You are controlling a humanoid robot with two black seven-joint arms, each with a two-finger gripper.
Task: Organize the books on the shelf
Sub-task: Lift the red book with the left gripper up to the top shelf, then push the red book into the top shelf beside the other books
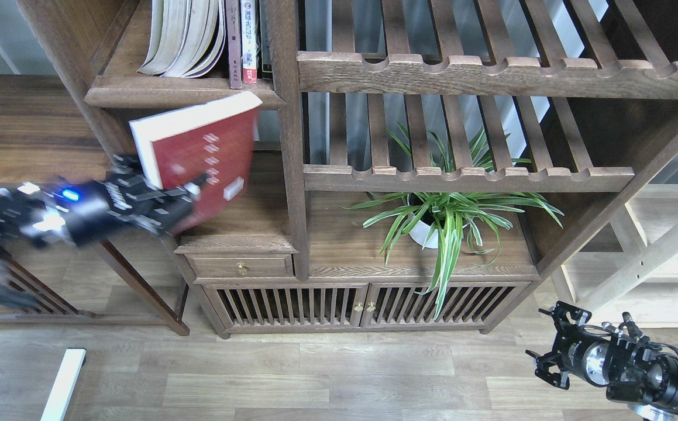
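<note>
My left gripper [160, 196] is shut on the red book [207, 158], held tilted in the air just below the front lip of the dark brown shelf [181, 93]. Its cream page edges face up and left. On that shelf several softcovers with cream page edges [183, 35] lean at the left, beside slim volumes [245, 41] against the upright. Their covers are hidden. My right gripper [549, 351] is low at the bottom right over the floor, its fingers spread apart and empty.
A lower cubby [236, 204] with a small drawer [242, 267] lies behind the held book. Slatted racks [467, 70] fill the right of the bookcase. A potted spider plant [438, 219] stands on the cabinet top. A side table [28, 134] is at left.
</note>
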